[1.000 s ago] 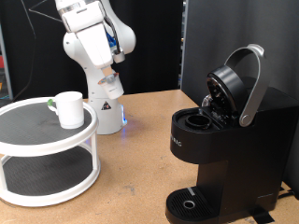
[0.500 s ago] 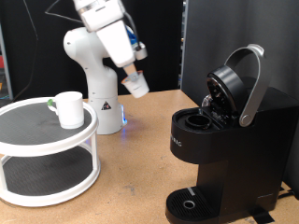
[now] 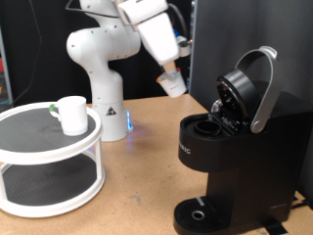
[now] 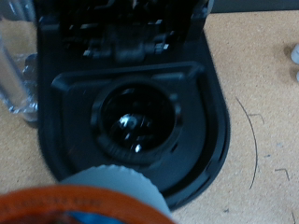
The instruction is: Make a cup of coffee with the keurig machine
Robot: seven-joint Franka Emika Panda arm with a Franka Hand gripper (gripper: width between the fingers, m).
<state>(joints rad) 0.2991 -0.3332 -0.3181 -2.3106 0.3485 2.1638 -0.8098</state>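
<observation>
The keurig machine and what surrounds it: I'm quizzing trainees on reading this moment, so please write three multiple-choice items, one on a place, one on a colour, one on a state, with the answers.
1. Where does the cup stand?
A. On the top tier of the round white stand
B. On the machine's drip base
C. On the stand's lower tier

2. What colour is the machine's body?
A. White
B. Black
C. Red

3. How is the machine's lid?
A. Shut flat
B. Raised, pod chamber exposed
C. Taken off

Answers:
1. A: the cup sits on the upper shelf of the stand, at the exterior view's left.
2. B: the keurig machine is black with a silver-grey handle.
3. B: the lid is tilted up, and the wrist view looks into the open chamber.

The gripper hangs beside the lid, carrying a pale, pod-like object.
</observation>
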